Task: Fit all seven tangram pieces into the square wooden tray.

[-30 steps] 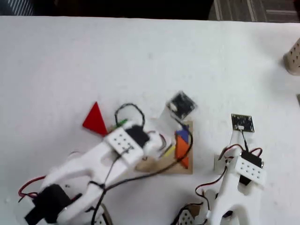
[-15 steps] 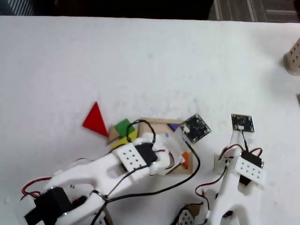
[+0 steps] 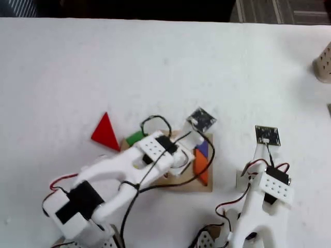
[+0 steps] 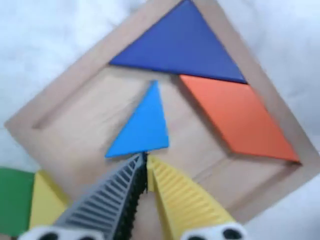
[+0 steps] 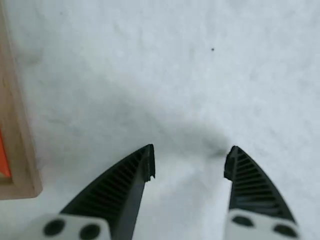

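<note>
- Left wrist view: left gripper (image 4: 145, 159), pinched together, poked the small triangle (image 4: 142, 125) inside the tray (image 4: 70, 82).
- Arm had just swung back over it, so probably still nudging.
- Right gripper (image 5: 191, 157) sat spread apart.

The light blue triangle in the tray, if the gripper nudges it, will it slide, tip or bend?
The light blue triangle looks flat and stiff, so it would probably slide, not tip or roll. With bare floor of the tray around it, an off-centre nudge from the left gripper may also turn it. It seems thin, so likely light.
</note>
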Tool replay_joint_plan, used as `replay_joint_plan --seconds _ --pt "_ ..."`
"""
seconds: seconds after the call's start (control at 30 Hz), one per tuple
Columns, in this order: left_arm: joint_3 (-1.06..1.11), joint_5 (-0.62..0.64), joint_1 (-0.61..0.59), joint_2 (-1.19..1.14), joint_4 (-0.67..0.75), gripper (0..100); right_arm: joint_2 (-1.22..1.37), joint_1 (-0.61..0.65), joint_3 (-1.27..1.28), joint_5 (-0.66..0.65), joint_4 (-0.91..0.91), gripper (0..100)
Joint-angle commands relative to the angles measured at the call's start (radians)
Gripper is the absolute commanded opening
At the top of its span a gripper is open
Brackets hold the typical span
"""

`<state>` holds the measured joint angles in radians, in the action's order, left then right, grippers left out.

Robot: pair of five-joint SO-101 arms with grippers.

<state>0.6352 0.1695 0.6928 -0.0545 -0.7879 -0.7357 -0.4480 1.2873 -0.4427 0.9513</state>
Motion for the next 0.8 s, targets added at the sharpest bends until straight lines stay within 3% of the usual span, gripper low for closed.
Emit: replay_joint_plan --seconds 0.0,0.27,0.6,0.77 --pt "-0.052 0.012 -0.065 0.005 -0.002 2 -0.025 0.007 -0.003 -0.011 -0.015 22.6" --pt "-0.077 0.014 -0.156 0.001 0.068 2 -0.025 0.007 -0.003 -0.011 -0.015 22.6" --pt "-0.120 0.014 -0.047 0.010 0.109 2 -0.025 0.007 -0.003 -0.011 -0.015 22.6" --pt "-0.120 0.060 -0.025 -0.001 0.210 2 -0.025 0.007 -0.003 -0.011 -0.015 22.6"
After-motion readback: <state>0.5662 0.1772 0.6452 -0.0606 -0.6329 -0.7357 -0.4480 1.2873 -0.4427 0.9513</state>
